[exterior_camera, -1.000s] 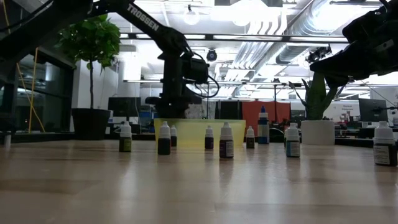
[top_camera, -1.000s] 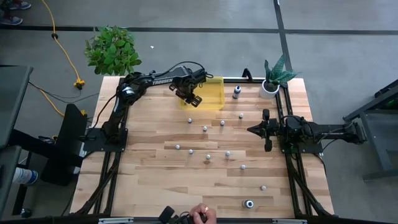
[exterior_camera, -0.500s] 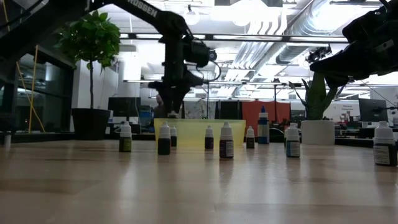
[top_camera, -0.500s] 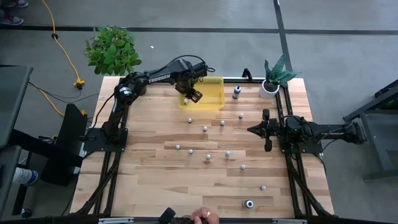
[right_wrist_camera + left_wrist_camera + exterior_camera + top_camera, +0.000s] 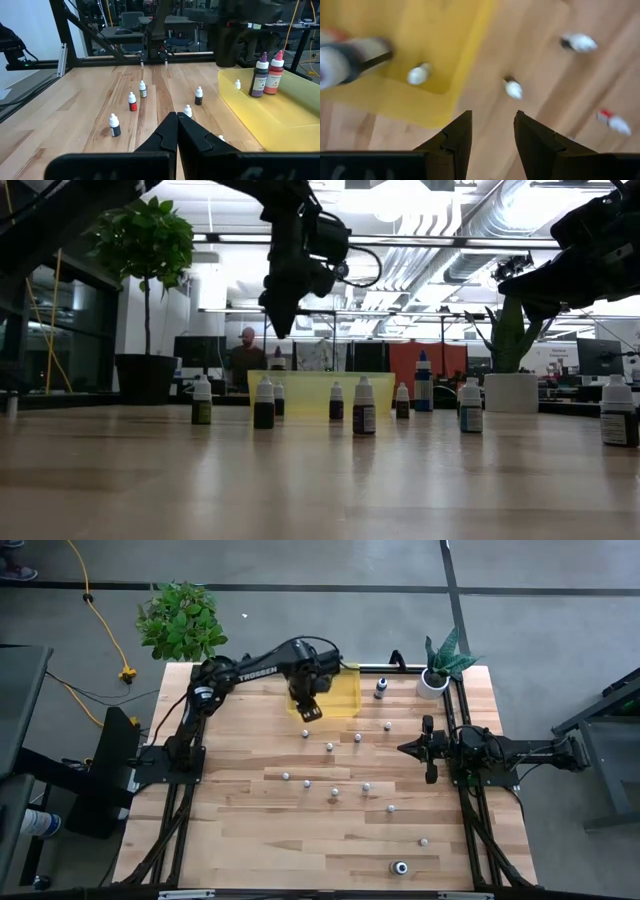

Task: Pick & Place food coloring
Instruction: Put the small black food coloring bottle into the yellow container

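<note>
Yellow bin (image 5: 340,690) now sits under my left hand (image 5: 491,132), which has risen over the past second and hangs open, empty, above its near edge; I judge a drop just made. Food coloring bottles (image 5: 329,747) dot the wooden worktop (image 5: 250,820); my right hand (image 5: 176,131) waits closed. A person (image 5: 245,355) stands in the room beyond.
</note>
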Robot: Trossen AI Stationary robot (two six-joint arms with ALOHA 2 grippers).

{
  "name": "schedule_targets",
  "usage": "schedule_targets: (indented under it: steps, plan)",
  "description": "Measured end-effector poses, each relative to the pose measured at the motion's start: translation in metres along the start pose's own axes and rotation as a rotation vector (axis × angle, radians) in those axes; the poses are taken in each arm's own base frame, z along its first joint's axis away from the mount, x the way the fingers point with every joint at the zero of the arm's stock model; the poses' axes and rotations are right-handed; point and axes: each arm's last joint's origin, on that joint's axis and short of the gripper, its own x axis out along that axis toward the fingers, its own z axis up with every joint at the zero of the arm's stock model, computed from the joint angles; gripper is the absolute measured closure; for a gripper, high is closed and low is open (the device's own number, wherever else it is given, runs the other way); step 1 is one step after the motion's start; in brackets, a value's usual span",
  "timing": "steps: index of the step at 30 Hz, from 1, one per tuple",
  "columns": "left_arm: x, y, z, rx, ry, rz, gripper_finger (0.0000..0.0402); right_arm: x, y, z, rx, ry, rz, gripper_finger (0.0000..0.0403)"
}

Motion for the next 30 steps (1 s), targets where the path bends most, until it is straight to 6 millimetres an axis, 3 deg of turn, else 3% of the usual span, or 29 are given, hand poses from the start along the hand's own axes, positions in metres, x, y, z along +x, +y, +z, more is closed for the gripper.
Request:
schedule_targets:
  steps: [4,9,16,30]
  plan:
    - [0.001,-0.014,-0.001,0.103,0.01,-0.017,0.0263,0.0,0.0,0.0,0.0,0.0,0.0,0.0402]
    - [0.003,-0.032,-0.001,0.062,0.014,-0.008,0.0263,0.0,0.0,0.0,0.0,0.0,0.0,0.0402]
    - [0.021,-0.053,-0.005,0.139,0.053,-0.001,0.0263,0.0,0.0,0.0,0.0,0.0,0.0,0.0402]
    - [0.065,-0.049,-0.006,0.041,0.052,0.06,0.0263,0.0,0.0,0.0,0.0,0.0,0.0,0.0402]
